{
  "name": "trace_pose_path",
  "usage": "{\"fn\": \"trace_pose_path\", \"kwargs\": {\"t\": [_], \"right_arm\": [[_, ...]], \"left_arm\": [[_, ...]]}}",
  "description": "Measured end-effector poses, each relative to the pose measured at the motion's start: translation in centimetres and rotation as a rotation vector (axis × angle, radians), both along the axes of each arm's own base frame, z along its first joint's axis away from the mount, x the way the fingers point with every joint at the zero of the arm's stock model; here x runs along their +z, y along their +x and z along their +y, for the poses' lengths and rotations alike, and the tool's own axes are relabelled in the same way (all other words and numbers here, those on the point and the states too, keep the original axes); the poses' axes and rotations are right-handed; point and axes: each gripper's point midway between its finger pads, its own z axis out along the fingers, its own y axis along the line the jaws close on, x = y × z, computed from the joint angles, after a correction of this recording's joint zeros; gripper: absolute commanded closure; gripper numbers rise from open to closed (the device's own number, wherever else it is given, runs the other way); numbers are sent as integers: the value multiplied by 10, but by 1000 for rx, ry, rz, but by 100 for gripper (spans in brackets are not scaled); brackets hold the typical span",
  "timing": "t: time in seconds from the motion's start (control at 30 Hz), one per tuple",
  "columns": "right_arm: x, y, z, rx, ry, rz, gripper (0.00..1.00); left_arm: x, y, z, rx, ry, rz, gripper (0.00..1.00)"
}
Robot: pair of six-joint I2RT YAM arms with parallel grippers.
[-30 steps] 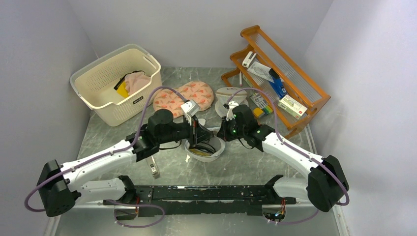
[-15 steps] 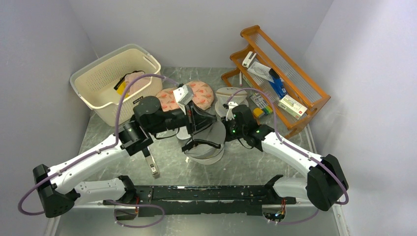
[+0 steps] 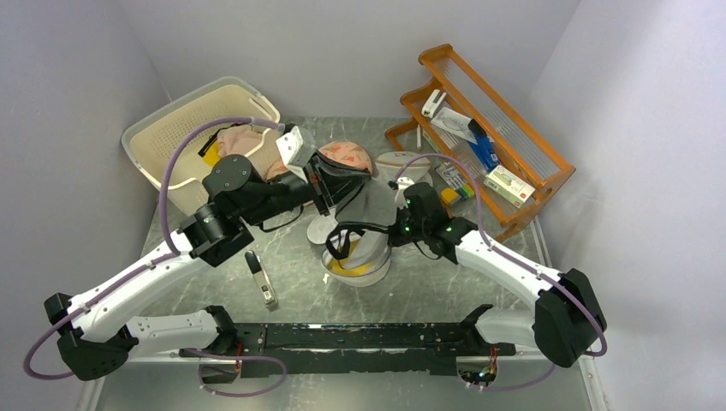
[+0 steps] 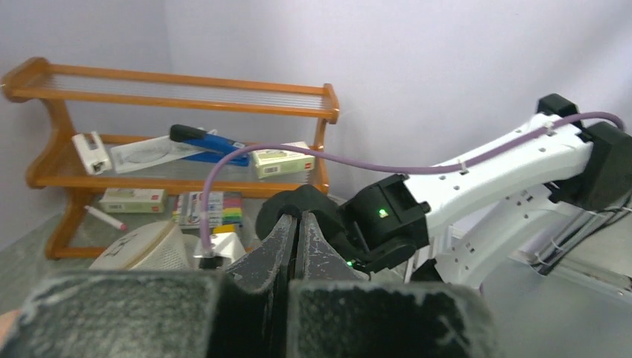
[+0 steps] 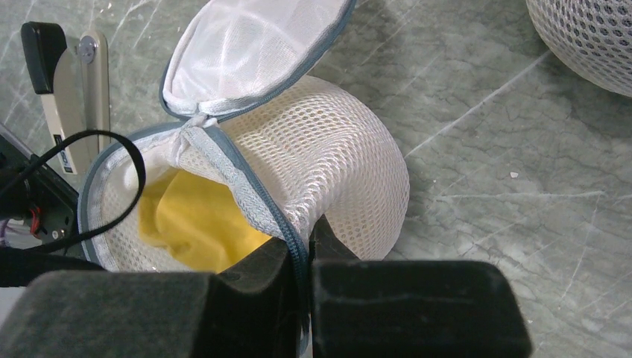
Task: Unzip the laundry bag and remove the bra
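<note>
The white mesh laundry bag [image 3: 361,272] stands unzipped at the table's middle, its round lid [image 5: 253,45] flipped back. A yellow cloth [image 5: 194,224] lies inside. My left gripper [image 3: 324,175] is raised behind the bag and shut on a dark grey bra [image 3: 368,204], which hangs down with its black strap [image 5: 112,186] still looped over the bag's mouth. In the left wrist view my fingertips [image 4: 300,216] pinch the bra's black fabric [image 4: 328,216]. My right gripper [image 5: 307,239] is shut on the bag's blue-grey zipper rim [image 5: 246,186], at the bag's right side [image 3: 389,233].
A cream laundry basket [image 3: 163,150] stands back left. Pink patterned pads [image 3: 347,154] and a white cone mesh bag [image 3: 395,167] lie behind the bag. An orange wooden rack [image 3: 488,128] of small items fills the back right. A beige-and-black tool [image 3: 261,278] lies left of the bag.
My left gripper has risen, drawing the dark bra up out of the bag. The yellow cloth inside now shows. My right gripper has stayed on the rim.
</note>
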Motion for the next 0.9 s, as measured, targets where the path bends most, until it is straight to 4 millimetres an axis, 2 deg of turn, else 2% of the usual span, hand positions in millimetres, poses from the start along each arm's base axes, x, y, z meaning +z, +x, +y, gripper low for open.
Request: {"fn": "trace_pose_path", "kwargs": {"t": [0.2,0.37,0.5,0.53,0.57,0.9], "right_arm": [[-5,-2,-2,0,-5,7,97],[-5,-2,-1,2,-1,6,97],[-6,-2,0,4,1,5,97],[-6,-2,0,4,1,5,97],[-6,-2,0,4,2,5,97],[-7,-2,0,6,3,6,97]], "left_arm": [[3,29,15,183,36,29,93],[18,62,38,404,74,25,93],[35,89,71,609,79,-2,93],[43,98,89,697,75,-18,93],[44,99,91,708,75,-20,93],[97,137,202,1216,-6,-181,93]]}}
